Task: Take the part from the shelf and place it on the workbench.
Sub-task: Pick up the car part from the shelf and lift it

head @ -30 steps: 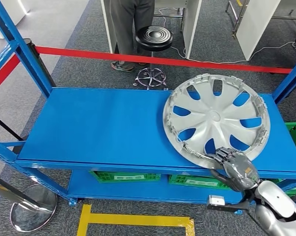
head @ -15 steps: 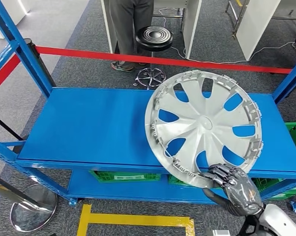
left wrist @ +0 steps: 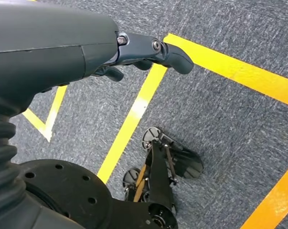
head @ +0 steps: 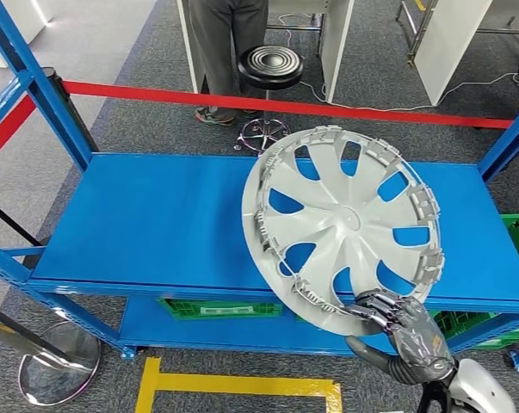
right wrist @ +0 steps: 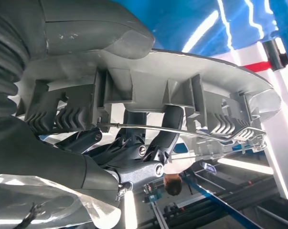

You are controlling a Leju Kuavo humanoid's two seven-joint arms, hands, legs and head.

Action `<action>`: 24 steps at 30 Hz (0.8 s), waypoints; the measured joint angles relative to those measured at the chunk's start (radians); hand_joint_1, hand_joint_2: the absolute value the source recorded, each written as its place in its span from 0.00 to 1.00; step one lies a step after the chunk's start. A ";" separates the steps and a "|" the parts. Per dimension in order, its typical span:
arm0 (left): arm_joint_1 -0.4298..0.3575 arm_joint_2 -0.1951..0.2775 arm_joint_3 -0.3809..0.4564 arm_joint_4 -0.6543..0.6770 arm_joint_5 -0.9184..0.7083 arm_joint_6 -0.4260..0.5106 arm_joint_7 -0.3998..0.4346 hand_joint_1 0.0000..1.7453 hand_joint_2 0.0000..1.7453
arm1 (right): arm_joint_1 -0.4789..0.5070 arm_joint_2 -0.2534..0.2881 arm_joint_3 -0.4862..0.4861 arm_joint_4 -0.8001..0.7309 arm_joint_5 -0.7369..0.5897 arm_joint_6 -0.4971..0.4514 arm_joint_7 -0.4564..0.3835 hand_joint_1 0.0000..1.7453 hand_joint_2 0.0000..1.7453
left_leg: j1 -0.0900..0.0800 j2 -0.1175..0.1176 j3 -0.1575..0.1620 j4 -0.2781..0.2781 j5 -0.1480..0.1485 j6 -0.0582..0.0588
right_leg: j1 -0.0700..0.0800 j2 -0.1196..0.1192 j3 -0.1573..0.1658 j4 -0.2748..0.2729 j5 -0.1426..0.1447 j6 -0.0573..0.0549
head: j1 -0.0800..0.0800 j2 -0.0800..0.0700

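Over yellow floor lines, left hand (left wrist: 135, 52) hangs with nothing in it, fingers loosely extended. Left of the right hand: one blue shelf (head: 146, 224), green crates (head: 220, 309) on its lower tier. One silver hubcap (head: 341, 225), tilted, inner side up, sticks out past the shelf's front edge, up and left of the right hand (head: 399, 331), which grips its near rim, fingers (right wrist: 145, 152) curled under, thumb on top. Beyond: one red tape (head: 282, 105), one black stool (head: 270, 65), one person's legs (head: 225, 43).

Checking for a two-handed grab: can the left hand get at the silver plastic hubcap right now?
Probably not: the left hand hangs over grey carpet, while the right hand holds the silver plastic hubcap.
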 joint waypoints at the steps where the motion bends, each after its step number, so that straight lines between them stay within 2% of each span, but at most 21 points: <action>1: 0.000 0.000 0.000 0.000 0.000 -0.001 0.000 0.00 1.00 | 0.001 0.003 0.000 -0.002 -0.004 0.002 -0.002 1.00 1.00 | -0.001 0.000 0.000 0.000 0.000 0.000 | -0.001 0.000 0.000 0.000 0.000 0.000 | 0.000 0.000; 6: 0.000 0.003 0.000 0.000 0.005 0.006 0.000 0.00 1.00 | 0.009 0.011 0.001 -0.009 -0.010 0.012 -0.007 1.00 1.00 | -0.008 0.000 -0.002 0.004 -0.002 0.009 | -0.008 0.000 0.000 -0.002 0.003 0.008 | 0.000 0.000; 8: 0.000 0.003 0.000 0.000 0.005 0.009 0.001 0.00 1.00 | 0.013 0.011 0.000 -0.013 -0.008 0.016 -0.006 1.00 1.00 | -0.008 0.000 -0.002 -0.001 0.006 0.019 | -0.010 0.000 0.000 -0.005 0.006 0.016 | 0.000 0.000; 10: -0.002 0.002 0.000 0.000 0.005 0.011 0.001 0.00 1.00 | 0.017 0.011 -0.003 -0.015 -0.005 0.018 -0.005 1.00 1.00 | -0.004 0.002 -0.001 -0.016 0.021 0.032 | -0.011 -0.001 -0.013 0.013 -0.013 0.022 | 0.002 0.000; 11: -0.002 0.002 0.000 0.000 0.005 0.011 0.001 0.00 1.00 | 0.018 0.011 -0.005 -0.016 -0.003 0.018 -0.005 1.00 1.00 | -0.001 0.003 -0.002 -0.023 0.027 0.036 | -0.011 -0.002 -0.031 0.050 -0.040 0.023 | 0.004 0.000; 13: -0.001 0.000 0.000 0.000 0.005 0.011 0.001 0.00 1.00 | 0.019 0.011 -0.007 -0.016 0.000 0.019 -0.005 1.00 1.00 | -0.001 0.005 -0.007 -0.026 0.031 0.039 | -0.011 -0.003 -0.086 0.175 -0.104 0.027 | 0.008 0.000; 14: -0.001 -0.001 0.000 0.000 0.005 0.010 0.001 0.00 1.00 | 0.020 0.011 -0.007 -0.016 0.002 0.019 -0.005 1.00 1.00 | -0.001 0.005 -0.009 -0.025 0.032 0.039 | -0.011 -0.003 -0.110 0.233 -0.123 0.030 | 0.008 0.000; 15: 0.000 -0.002 0.000 0.000 0.004 0.009 0.001 0.00 1.00 | 0.021 0.011 -0.008 -0.016 0.003 0.020 -0.004 1.00 1.00 | 0.000 0.006 -0.010 -0.025 0.033 0.038 | -0.012 -0.003 -0.123 0.264 -0.123 0.034 | 0.008 0.000; 16: 0.001 -0.002 0.000 0.000 0.004 0.007 0.001 0.00 1.00 | 0.021 0.011 -0.008 -0.016 0.004 0.021 -0.002 1.00 1.00 | 0.001 0.006 -0.011 -0.024 0.033 0.036 | -0.015 -0.004 -0.118 0.255 -0.102 0.037 | 0.008 0.000; 18: 0.001 -0.004 0.000 0.000 0.003 0.003 0.001 0.00 1.00 | 0.021 0.011 -0.010 -0.016 0.004 0.022 0.002 1.00 1.00 | 0.006 0.004 -0.012 -0.018 0.032 0.028 | -0.021 -0.007 -0.063 0.146 -0.035 0.045 | 0.008 0.000; 19: 0.000 -0.004 0.000 0.000 0.003 0.002 0.001 0.00 1.00 | 0.020 0.011 -0.011 -0.016 0.005 0.022 0.003 1.00 1.00 | 0.006 0.003 -0.017 -0.011 0.030 0.020 | -0.022 -0.007 -0.032 0.088 -0.012 0.047 | 0.010 0.000; 20: 0.000 -0.003 0.000 0.000 0.002 0.001 0.001 0.00 1.00 | 0.020 0.011 -0.012 -0.016 0.006 0.022 0.004 1.00 1.00 | 0.005 0.002 -0.022 -0.004 0.028 0.011 | -0.022 -0.005 -0.012 0.050 -0.002 0.047 | 0.011 0.000; 21: 0.000 -0.002 0.000 0.000 0.002 0.000 0.001 0.00 1.00 | 0.019 0.011 -0.012 -0.015 0.007 0.022 0.004 1.00 1.00 | 0.002 0.000 -0.028 0.003 0.029 0.004 | -0.022 -0.003 -0.004 0.033 -0.005 0.043 | 0.012 0.000; 24: 0.000 -0.001 0.000 0.001 0.000 0.002 0.001 0.00 1.00 | 0.020 0.011 -0.012 -0.015 0.009 0.022 0.005 1.00 1.00 | 0.001 -0.001 -0.045 0.017 0.028 -0.012 | -0.021 0.000 -0.018 0.035 -0.010 0.021 | 0.010 0.000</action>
